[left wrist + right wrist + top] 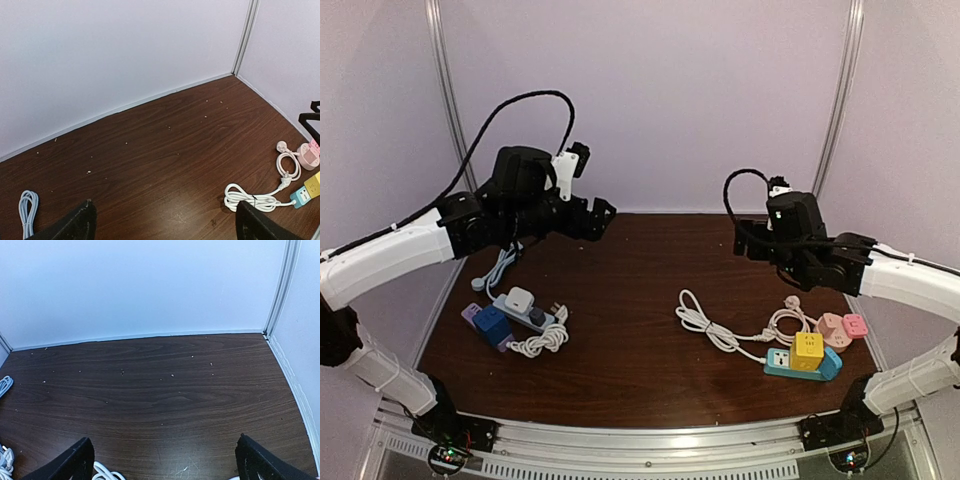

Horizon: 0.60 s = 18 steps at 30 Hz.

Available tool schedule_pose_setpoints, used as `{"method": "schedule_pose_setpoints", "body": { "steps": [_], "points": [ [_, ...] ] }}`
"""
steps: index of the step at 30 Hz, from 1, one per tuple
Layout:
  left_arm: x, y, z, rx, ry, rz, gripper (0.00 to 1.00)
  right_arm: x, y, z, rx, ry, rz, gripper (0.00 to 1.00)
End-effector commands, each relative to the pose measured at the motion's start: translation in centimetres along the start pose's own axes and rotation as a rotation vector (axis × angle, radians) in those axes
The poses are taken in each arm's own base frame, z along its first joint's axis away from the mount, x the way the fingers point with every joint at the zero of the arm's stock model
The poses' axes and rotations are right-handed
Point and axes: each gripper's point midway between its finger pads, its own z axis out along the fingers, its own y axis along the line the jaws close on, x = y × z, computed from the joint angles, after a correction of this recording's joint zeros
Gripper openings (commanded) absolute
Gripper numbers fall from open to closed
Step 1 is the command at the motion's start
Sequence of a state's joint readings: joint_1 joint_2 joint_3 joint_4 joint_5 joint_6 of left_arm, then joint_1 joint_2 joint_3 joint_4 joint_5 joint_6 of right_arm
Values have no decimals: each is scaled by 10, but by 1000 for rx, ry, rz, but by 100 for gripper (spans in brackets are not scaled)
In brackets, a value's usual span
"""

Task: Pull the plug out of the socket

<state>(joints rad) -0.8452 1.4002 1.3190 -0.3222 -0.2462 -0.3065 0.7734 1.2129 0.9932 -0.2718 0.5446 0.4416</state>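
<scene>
While wide apart, left fingers (75, 225) far from white plug (520, 298).

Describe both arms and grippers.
The left arm and right arm have white shell links, black joints and wrist housings. A black cable loops over the left arm; a shorter cable arcs over the right. The left gripper and right gripper have black, wedge-tipped jaws.

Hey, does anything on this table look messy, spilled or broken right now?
Only one thing: small pale specks are scattered over the far part of the dark table, like crumbs or dust. The grey power strip and teal power strip lie flat, their cords loosely coiled. I see no damage.
</scene>
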Motion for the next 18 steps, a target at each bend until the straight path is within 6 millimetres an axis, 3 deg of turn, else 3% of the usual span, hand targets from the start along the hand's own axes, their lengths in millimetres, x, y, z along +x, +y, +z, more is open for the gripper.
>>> {"method": "schedule_pose_setpoints", "body": {
  "steps": [1,5,8,13,18],
  "points": [
    [0,19,6,-105,9,-52,98,1,-25,-2,83,-23,6,100],
    [1,30,11,-115,12,-99,98,7,-37,-7,96,-32,10,100],
    [4,38,16,-138,17,-131,98,16,-59,-13,170,-22,101,100],
    [13,43,22,-161,9,-104,98,43,-45,-10,55,75,76,100],
    [30,54,24,-228,59,-133,98,74,-44,-7,48,194,61,100]
  ]
}}
